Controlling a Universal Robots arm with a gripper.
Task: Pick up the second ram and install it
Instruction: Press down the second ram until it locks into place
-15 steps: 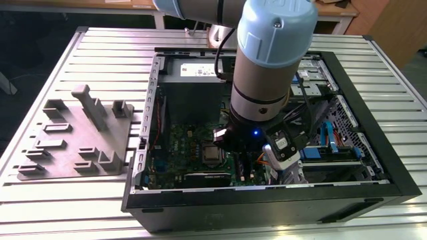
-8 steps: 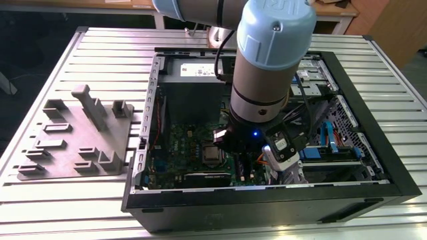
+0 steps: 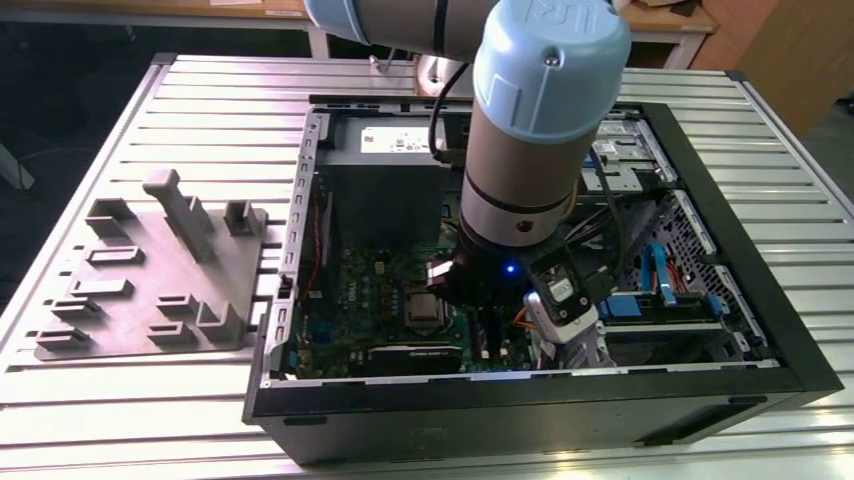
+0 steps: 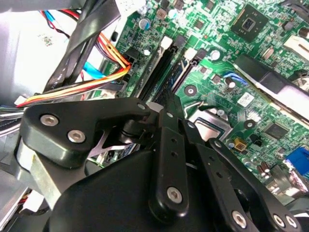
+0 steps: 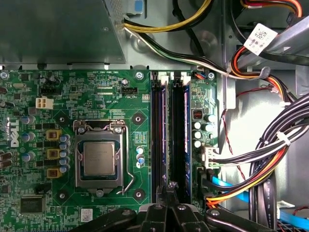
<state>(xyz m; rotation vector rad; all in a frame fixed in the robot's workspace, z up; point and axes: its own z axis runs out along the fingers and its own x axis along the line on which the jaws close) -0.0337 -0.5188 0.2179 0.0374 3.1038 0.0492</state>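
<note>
The black linkage gripper point(image 5: 169, 191) hangs low inside the open computer case, over the black memory slots point(image 5: 170, 135) beside the silver processor point(image 5: 98, 159). Its fingers seem together; whether they clamp the second ram, I cannot tell.

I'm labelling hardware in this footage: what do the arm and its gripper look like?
The arm is a thick grey cylinder topped by a light blue rounded cap, with a black ring near the wrist, a small blue light and a black cable running along it. The gripper is matte black, built from flat linkage bars joined by silver screws.
</note>
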